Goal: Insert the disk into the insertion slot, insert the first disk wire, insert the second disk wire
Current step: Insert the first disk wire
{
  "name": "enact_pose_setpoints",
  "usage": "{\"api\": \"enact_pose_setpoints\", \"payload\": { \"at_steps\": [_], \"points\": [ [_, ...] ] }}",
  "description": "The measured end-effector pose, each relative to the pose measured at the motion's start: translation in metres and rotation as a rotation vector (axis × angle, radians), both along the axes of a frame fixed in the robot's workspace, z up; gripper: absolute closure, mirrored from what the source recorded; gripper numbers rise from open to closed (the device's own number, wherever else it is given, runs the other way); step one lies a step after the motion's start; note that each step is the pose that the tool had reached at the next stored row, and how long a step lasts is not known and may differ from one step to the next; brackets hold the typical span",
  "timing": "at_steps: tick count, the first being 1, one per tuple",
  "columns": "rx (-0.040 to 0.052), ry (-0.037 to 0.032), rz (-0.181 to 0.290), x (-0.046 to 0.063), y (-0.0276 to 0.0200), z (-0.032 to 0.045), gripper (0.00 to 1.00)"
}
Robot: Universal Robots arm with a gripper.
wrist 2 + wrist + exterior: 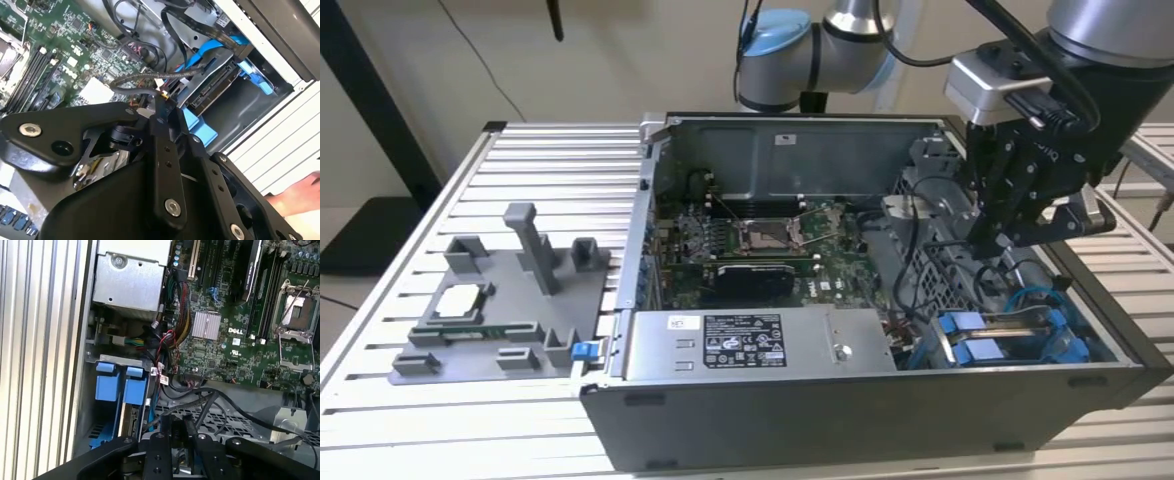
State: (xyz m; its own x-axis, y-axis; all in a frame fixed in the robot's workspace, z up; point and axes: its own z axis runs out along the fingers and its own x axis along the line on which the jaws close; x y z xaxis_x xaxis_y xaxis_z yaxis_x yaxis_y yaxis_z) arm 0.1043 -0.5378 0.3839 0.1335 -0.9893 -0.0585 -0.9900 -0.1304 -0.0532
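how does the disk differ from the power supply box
The disk is framed in bright blue plastic; the power supply box is bare grey metal, labelled on top. The disk sits at the exterior view's right; the power supply box is mid-front and bulkier. Both are inside the open case.

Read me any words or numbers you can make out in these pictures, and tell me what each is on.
Label on the power supply box: print too small to read.
Sticker on the case wall: too small to read.
White marks on the circuit board: a maker's logo, other print too small.
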Motion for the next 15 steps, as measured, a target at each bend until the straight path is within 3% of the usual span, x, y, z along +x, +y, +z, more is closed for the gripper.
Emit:
{"api": "enact_pose_setpoints", "payload": {
  "at_steps": [7, 15],
  "points": [
    [-0.0017, -0.0010, -0.001, -0.0001, -0.0007, -0.0016, 1.00],
    [-0.0089, -0.0010, -0.012, 0.0008, -0.0064, -0.0025, 1.00]
  ]
}}
